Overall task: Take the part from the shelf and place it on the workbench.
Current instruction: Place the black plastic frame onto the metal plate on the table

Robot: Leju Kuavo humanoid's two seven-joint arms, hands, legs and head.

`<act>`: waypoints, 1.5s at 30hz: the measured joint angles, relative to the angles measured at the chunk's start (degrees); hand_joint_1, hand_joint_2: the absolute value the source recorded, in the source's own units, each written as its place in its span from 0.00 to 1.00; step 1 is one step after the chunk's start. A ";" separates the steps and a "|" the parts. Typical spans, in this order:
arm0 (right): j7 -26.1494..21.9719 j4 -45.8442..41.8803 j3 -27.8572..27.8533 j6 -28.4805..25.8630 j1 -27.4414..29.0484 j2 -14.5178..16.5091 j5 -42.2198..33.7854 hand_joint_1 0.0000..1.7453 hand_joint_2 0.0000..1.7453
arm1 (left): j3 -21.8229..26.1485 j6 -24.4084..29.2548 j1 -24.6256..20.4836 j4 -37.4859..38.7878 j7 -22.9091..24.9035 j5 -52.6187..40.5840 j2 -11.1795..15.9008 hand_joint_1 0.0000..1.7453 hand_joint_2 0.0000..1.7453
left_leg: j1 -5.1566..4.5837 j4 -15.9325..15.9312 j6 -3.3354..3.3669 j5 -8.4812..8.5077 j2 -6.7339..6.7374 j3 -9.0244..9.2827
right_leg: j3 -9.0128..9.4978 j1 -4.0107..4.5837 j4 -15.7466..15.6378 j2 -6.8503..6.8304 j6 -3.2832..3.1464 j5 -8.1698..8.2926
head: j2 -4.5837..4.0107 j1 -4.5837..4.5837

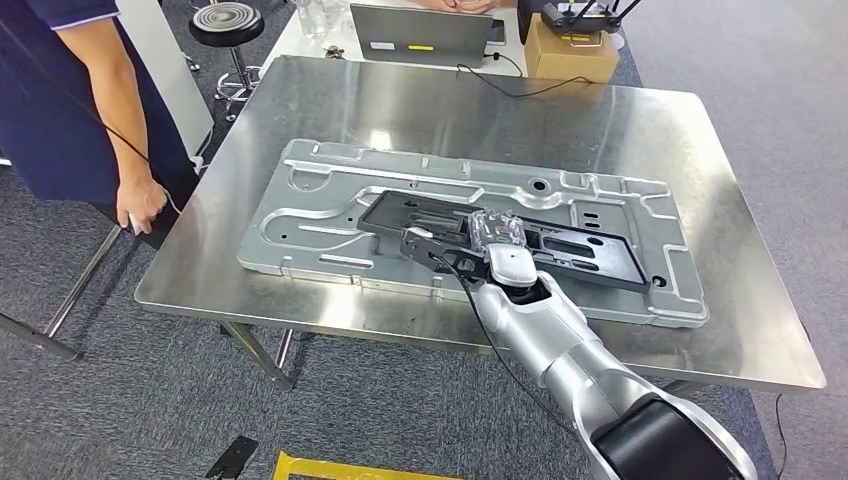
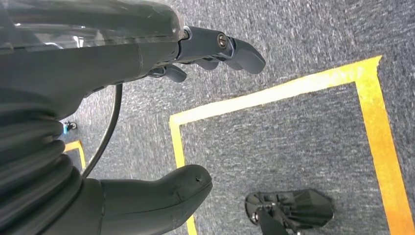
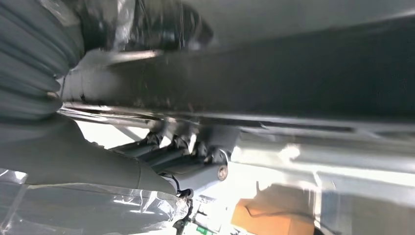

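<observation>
Your right arm [image 1: 560,345] reaches forward and up from the lower right, silver and bent slightly at the wrist. Your right hand [image 1: 462,243] lies low and flat, its fingers [image 3: 186,152] pointing away from you and curled around a dark edge. Your left hand [image 2: 161,112] hangs pointing down, thumb [image 2: 161,198] and fingers [image 2: 230,49] spread well apart, nothing between them.
</observation>
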 joint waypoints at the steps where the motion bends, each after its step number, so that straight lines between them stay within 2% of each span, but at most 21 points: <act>1: -0.07 0.11 -0.07 0.11 0.02 0.01 0.01 0.00 1.00 | 0.00 -0.04 -0.01 0.00 0.00 0.08 -0.01 0.00 0.00 | 0.04 0.00 -0.05 -0.02 -0.03 0.06 | 1.28 -0.11 -2.57 -0.02 -0.03 1.79 | 0.00 0.00; 3: -0.23 0.21 -0.25 0.25 -0.13 0.02 0.01 0.00 1.00 | 0.00 -0.15 -0.06 0.01 -0.01 0.19 -0.02 0.00 0.00 | 0.04 0.00 -0.39 -0.06 -0.07 0.10 | 4.87 -0.07 -10.09 -0.05 -0.30 4.98 | 0.00 0.01; 4: -0.31 0.22 -0.33 0.32 -0.23 0.05 0.01 0.00 1.00 | 0.00 -0.22 -0.11 0.00 -0.01 0.22 -0.02 0.00 0.00 | 0.00 -0.03 -0.70 -0.03 -0.08 0.05 | 6.05 0.08 -12.69 -0.04 -0.46 5.68 | 0.00 -0.01; 7: -0.43 0.28 -0.52 0.45 -0.34 0.17 0.02 0.00 1.00 | 0.00 -0.42 -0.23 -0.01 0.00 0.22 -0.02 0.00 0.00 | -0.06 -0.60 -1.92 0.33 -0.10 0.09 | 6.65 0.57 -14.48 0.08 -1.09 5.79 | 0.00 -0.02; 9: -0.43 0.32 -0.63 0.46 -0.38 0.33 0.03 0.00 1.00 | 0.00 -0.49 -0.29 -0.01 0.00 0.22 -0.01 0.00 0.00 | 0.05 -0.03 -2.49 -0.31 -0.06 -0.07 | 7.01 0.43 -15.22 0.01 -1.95 6.21 | 0.00 -0.06; 11: -0.43 0.34 -0.70 0.46 -0.43 0.62 0.07 0.00 1.00 | 0.00 -0.50 -0.36 -0.02 0.00 0.22 0.01 0.00 0.00 | 0.08 4.61 -2.63 -3.19 -0.04 -2.04 | 7.33 0.39 -15.82 -0.08 -2.82 6.53 | 0.00 -0.11; 13: -0.44 0.44 -0.70 0.47 -0.34 0.80 0.11 0.00 1.00 | 0.00 -0.51 -0.39 -0.02 0.00 0.22 0.03 0.00 0.00 | -0.03 11.93 -2.66 -6.44 -0.06 -5.34 | 7.32 0.78 -15.85 -0.09 -3.27 6.53 | 0.00 -0.13; 15: -0.44 0.60 -0.70 0.49 -0.18 0.85 0.11 0.00 1.00 | 0.00 -0.51 -0.37 -0.02 0.00 0.22 0.09 0.00 0.00 | -0.18 14.46 -2.56 -6.36 -0.05 -6.50 | 7.34 1.16 -15.71 -0.07 -3.42 6.46 | 0.00 -0.13; 18: -0.43 0.68 -0.73 0.49 -0.25 0.91 0.12 0.00 1.00 | 0.00 -0.51 -0.44 -0.02 0.00 0.22 0.15 0.00 0.00 | -0.50 5.32 -1.79 -1.31 -0.05 -1.99 | 7.25 1.50 -15.15 0.03 -3.35 6.16 | 0.00 -0.13; 20: -0.42 0.68 -0.75 0.48 -0.37 0.96 0.11 0.00 1.00 | 0.00 -0.51 -0.57 -0.02 0.00 0.22 0.17 0.00 0.00 | -0.84 0.61 -1.25 -0.19 -0.09 0.21 | 6.84 1.70 -14.65 0.09 -2.98 6.00 | 0.00 -0.13; 23: -0.42 0.68 -0.79 0.47 -0.40 0.95 0.11 0.00 1.00 | 0.00 -0.51 -0.61 -0.02 0.00 0.22 0.15 0.00 0.00 | -0.82 -0.59 -0.63 -0.10 -0.05 0.56 | 6.57 1.75 -14.62 0.12 -2.27 6.08 | 0.00 -0.13; 25: -0.42 0.68 -0.80 0.47 -0.47 0.94 0.11 0.00 1.00 | 0.00 -0.51 -0.65 -0.02 0.00 0.21 0.09 0.00 0.00 | -0.43 -1.20 -0.03 0.31 0.08 0.82 | 5.76 1.67 -12.69 0.10 -1.64 4.62 | 0.00 -0.07; 28: -0.44 0.79 -0.81 0.47 -0.37 0.91 0.11 0.00 1.00 | 0.01 -0.51 -0.69 -0.02 0.00 0.22 0.07 0.00 0.00 | -0.29 -1.43 0.27 0.48 0.16 0.88 | 1.31 0.89 -3.26 0.02 -0.60 -0.01 | 0.00 -0.01; 30: -0.44 0.99 -0.82 0.49 -0.15 0.87 0.12 0.00 1.00 | 0.02 -0.51 -0.67 -0.02 0.01 0.22 0.07 0.00 0.00 | -0.19 -1.42 0.23 0.45 0.16 0.90 | -0.48 0.29 0.01 0.00 -0.11 -0.17 | 0.00 0.00; 31: -0.44 1.07 -0.83 0.49 -0.11 0.86 0.13 0.00 1.00 | 0.02 -0.51 -0.67 -0.02 0.03 0.22 0.06 0.00 0.00 | -0.11 -1.41 0.17 0.41 0.14 0.95 | 0.00 0.05 -1.21 -0.04 0.05 1.17 | 0.00 0.00; 34: -0.53 1.11 -0.85 0.49 -0.27 0.87 0.16 0.00 1.00 | 0.02 -0.52 -0.72 -0.02 0.13 0.22 0.03 0.00 0.00 | 0.03 -1.34 -0.47 0.21 0.07 1.09 | 4.90 -0.23 -11.72 -0.20 0.09 6.21 | 0.00 0.00; 36: -0.71 1.11 -0.87 0.49 -0.35 0.92 0.23 0.00 1.00 | 0.02 -0.52 -0.73 -0.02 0.21 0.29 0.02 0.00 0.00 | -0.11 -1.45 -1.28 0.27 0.04 1.00 | 6.24 0.10 -14.94 -0.17 -0.29 6.76 | 0.00 -0.03; 39: -0.84 1.10 -0.90 0.46 -0.43 1.05 0.34 0.00 1.00 | 0.02 -0.53 -0.76 -0.02 0.33 0.43 0.02 0.00 0.00 | 0.01 -1.47 -2.31 -0.02 0.08 1.00 | 6.44 0.14 -15.50 -0.07 -1.38 6.94 | 0.00 -0.04; 41: -0.89 1.09 -0.94 0.46 -0.49 1.28 0.40 0.00 1.00 | 0.02 -0.55 -0.77 -0.02 0.36 0.47 0.01 0.00 0.00 | 0.12 1.88 -2.51 -2.31 0.08 -0.36 | 6.77 0.00 -15.97 -0.16 -2.31 7.14 | 0.00 -0.07; 43: -1.22 1.10 -0.98 0.22 -0.42 1.49 0.72 0.00 1.00 | 0.03 -0.55 -0.72 -0.02 0.38 0.59 0.02 0.00 0.00 | 0.01 9.20 -2.49 -5.90 0.06 -3.63 | 6.81 0.35 -16.00 -0.21 -2.88 7.13 | 0.00 -0.08; 45: -3.09 0.89 -0.93 -2.01 -0.18 1.74 2.47 0.00 1.00 | 0.14 -0.51 -0.56 -0.02 0.32 1.05 0.05 0.00 0.00 | -0.17 14.29 -2.44 -7.15 0.04 -6.08 | 6.81 0.70 -15.89 -0.19 -3.07 7.06 | 0.00 -0.08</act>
